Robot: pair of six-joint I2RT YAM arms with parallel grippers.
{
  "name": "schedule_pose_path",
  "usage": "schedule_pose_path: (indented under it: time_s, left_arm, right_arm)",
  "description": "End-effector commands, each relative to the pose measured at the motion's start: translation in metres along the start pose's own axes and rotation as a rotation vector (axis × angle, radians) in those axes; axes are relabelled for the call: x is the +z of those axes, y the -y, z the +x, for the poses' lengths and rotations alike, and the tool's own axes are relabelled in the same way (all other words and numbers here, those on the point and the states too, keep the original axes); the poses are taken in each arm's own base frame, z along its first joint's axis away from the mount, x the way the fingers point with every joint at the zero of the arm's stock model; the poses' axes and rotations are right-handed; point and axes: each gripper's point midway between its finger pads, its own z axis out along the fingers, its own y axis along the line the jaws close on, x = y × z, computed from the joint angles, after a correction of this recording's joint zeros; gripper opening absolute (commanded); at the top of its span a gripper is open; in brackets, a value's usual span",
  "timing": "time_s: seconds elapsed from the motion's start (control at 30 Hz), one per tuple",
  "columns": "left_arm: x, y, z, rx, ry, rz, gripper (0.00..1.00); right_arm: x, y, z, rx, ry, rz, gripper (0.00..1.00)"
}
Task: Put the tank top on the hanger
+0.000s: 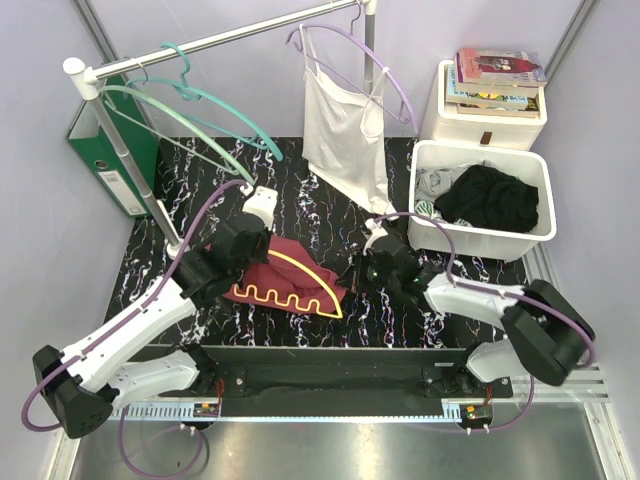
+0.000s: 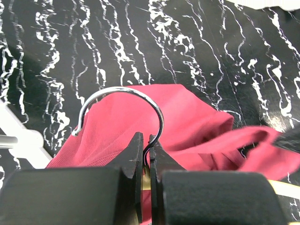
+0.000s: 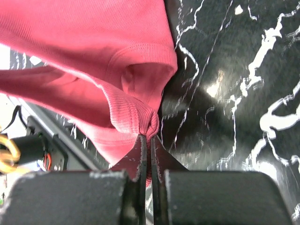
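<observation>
The maroon tank top (image 1: pixel 290 272) lies on the black marbled mat, with the yellow hanger (image 1: pixel 300 290) held up over it, its wavy bar toward the near edge. My left gripper (image 1: pixel 250 250) is shut on the neck of the hanger's metal hook (image 2: pixel 140 96), which arches over the red fabric (image 2: pixel 187 122) in the left wrist view. My right gripper (image 1: pixel 362 272) is shut on a bunched ribbed edge of the tank top (image 3: pixel 136 117) at the garment's right end, just above the mat.
A rail at the back carries teal hangers (image 1: pixel 190 100) and a lilac hanger with a white camisole (image 1: pixel 345 130). A white bin (image 1: pixel 485 235) with a black garment stands at the right, books (image 1: pixel 495 75) behind it. A green binder (image 1: pixel 105 160) leans at the left.
</observation>
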Motion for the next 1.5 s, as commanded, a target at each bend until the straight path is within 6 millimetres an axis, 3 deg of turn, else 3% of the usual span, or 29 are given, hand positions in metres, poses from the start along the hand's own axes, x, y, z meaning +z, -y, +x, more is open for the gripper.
schedule_pose_path:
  time_s: [0.0,0.27,0.53,0.8,1.07,1.3,1.47]
  left_arm:
    - [-0.009,-0.015,-0.026,-0.033,0.105,-0.063,0.0]
    - [-0.009,-0.02,-0.026,-0.038,0.109,-0.095,0.0]
    - [-0.013,-0.029,-0.029,-0.06,0.131,-0.139,0.0]
    - [-0.019,-0.037,-0.033,-0.074,0.165,-0.165,0.0]
    - [-0.016,-0.033,-0.032,-0.074,0.157,-0.155,0.0]
    - [-0.015,-0.03,-0.032,-0.076,0.159,-0.135,0.0]
    - [-0.014,-0.027,-0.032,-0.076,0.157,-0.124,0.0]
  right_arm:
    - [-0.026,0.0,0.02,-0.029,-0.052,-0.008,0.0]
    - [-0.066,-0.009,0.025,-0.049,-0.029,-0.037,0.0]
    - [-0.085,-0.029,0.034,-0.057,-0.079,-0.123,0.0]
    - [-0.101,-0.024,0.048,-0.052,-0.112,-0.103,0.0]
    - [-0.119,-0.045,0.032,-0.047,-0.044,-0.175,0.0]
    - [-0.116,-0.059,0.016,-0.069,-0.011,-0.199,0.0]
    - [-0.116,-0.084,-0.006,-0.094,0.04,-0.26,0.0]
